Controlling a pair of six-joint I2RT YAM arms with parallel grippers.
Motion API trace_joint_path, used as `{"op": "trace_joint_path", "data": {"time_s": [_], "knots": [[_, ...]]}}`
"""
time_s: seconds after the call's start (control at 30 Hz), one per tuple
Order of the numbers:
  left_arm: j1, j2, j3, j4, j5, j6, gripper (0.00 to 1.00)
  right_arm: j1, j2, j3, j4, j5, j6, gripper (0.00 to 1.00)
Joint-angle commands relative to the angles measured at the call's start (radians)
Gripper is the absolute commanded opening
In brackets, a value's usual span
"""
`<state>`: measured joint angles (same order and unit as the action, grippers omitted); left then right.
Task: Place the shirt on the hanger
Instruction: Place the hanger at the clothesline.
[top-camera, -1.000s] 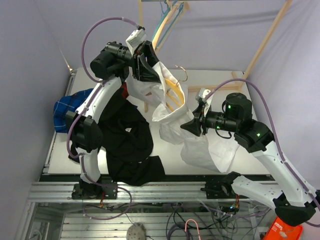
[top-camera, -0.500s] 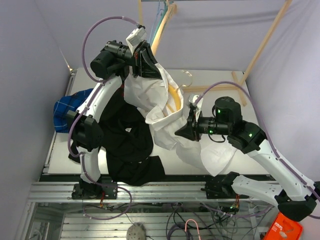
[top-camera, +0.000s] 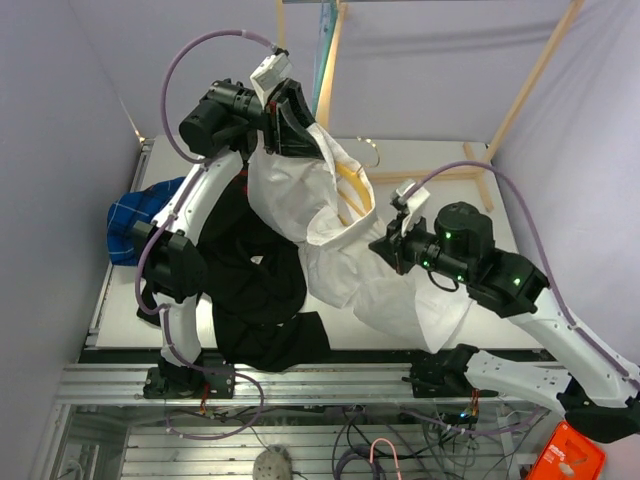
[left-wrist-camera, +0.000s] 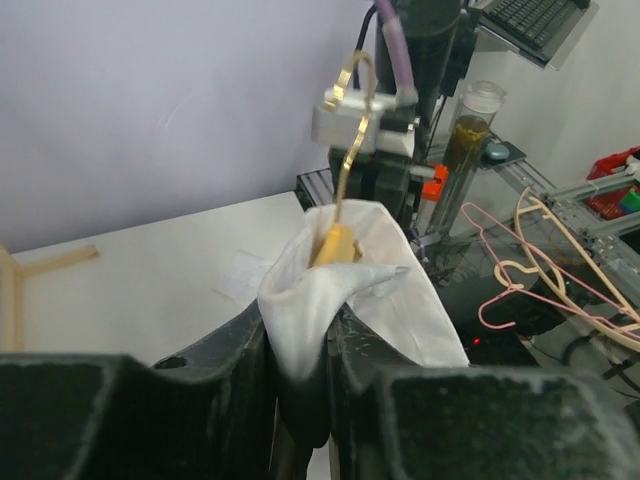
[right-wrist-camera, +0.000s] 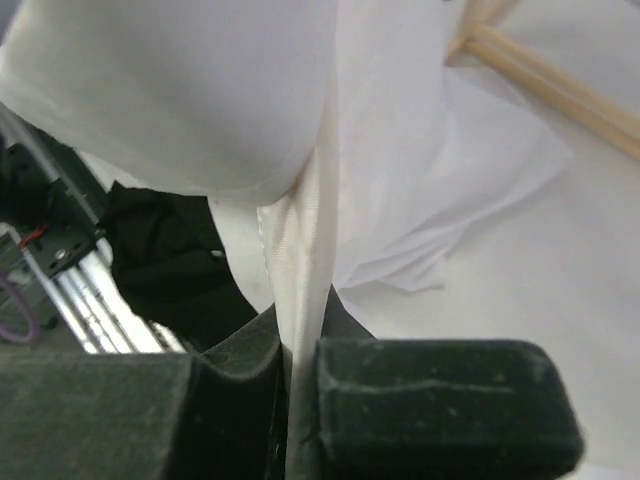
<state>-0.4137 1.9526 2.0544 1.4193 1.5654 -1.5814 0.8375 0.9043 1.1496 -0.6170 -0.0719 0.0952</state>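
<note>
Over table (left-wrist-camera: 130, 290), hanger (left-wrist-camera: 334, 243) upright (hook (left-wrist-camera: 357, 90) up)

The left arm rears high, its left gripper (top-camera: 297, 137) held level, jaws pinched on the shirt (top-camera: 300, 195). The right arm reaches leftward, lower, its right gripper (top-camera: 384, 249) clamped on what looks like a seamed edge of the shirt.
</note>
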Motion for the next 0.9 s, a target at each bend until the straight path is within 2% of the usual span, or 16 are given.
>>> {"op": "trace_joint_path", "data": {"time_s": [0.0,0.03,0.07,0.1,0.17,0.3,0.4,0.47,0.57,0.67,0.87], "knots": [[0.015,-0.037,0.036,0.104,0.027,0.009,0.45,0.005,0.007,0.166,-0.152,0.235,0.045,0.0],[0.017,-0.041,0.034,0.135,0.027,-0.022,0.62,0.005,0.018,0.197,-0.207,0.284,0.059,0.0],[0.02,-0.046,0.026,0.17,0.027,-0.053,0.83,0.005,0.023,0.224,-0.274,0.339,0.087,0.0],[0.024,-0.052,0.013,0.206,0.028,-0.087,0.92,0.005,0.023,0.241,-0.302,0.38,0.104,0.0],[0.031,-0.063,-0.026,0.262,0.028,-0.137,0.99,0.005,0.013,0.26,-0.378,0.457,0.142,0.0],[0.022,-0.089,-0.15,0.295,0.028,-0.171,1.0,0.005,0.019,0.298,-0.466,0.508,0.177,0.0],[-0.019,-0.117,-0.254,0.296,0.028,-0.136,0.98,0.006,0.016,0.313,-0.453,0.494,0.173,0.0],[-0.066,-0.107,-0.276,0.297,0.028,-0.136,1.0,0.006,0.015,0.312,-0.436,0.49,0.168,0.0],[-0.132,-0.051,-0.235,0.302,0.027,-0.147,0.99,0.005,0.024,0.293,-0.412,0.487,0.165,0.0],[-0.155,-0.012,-0.135,0.302,0.027,-0.186,1.0,0.005,0.038,0.329,-0.454,0.562,0.194,0.0],[-0.052,-0.121,-0.152,0.301,0.027,-0.168,0.99,0.004,0.01,0.408,-0.623,0.718,0.306,0.0]]}}
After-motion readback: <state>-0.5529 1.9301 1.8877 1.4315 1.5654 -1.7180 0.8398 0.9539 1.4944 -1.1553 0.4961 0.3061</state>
